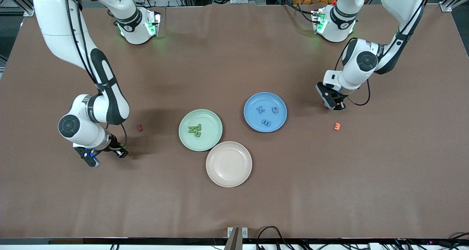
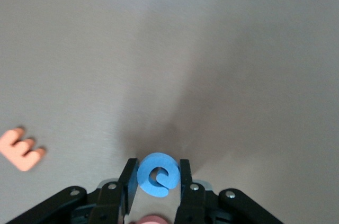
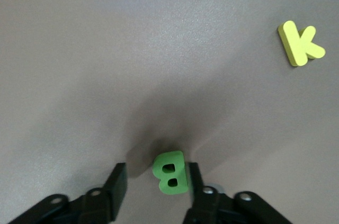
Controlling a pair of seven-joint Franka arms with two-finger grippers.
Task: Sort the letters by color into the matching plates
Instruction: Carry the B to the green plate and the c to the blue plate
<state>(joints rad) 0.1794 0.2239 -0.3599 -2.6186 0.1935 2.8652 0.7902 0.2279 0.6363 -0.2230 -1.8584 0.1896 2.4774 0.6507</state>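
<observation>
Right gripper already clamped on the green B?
No: the right gripper straddles the green B, with a clear gap at one finger.

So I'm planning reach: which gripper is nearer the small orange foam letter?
Left. The left gripper, shut on a blue letter, is just beside the orange letter; the right gripper is at the right arm's end.

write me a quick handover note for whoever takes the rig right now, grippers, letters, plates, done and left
Left gripper: shut on a blue letter, low over the table toward the left arm's end.
Right gripper: fingers either side of a green letter B, one finger not yet touching it.
Green plate: a clump of green letters.
Blue plate: three blue letters.
Beige-pink plate: holds nothing.
Left: carry the blue letter to the blue plate; grip the B and move it to the green plate.
</observation>
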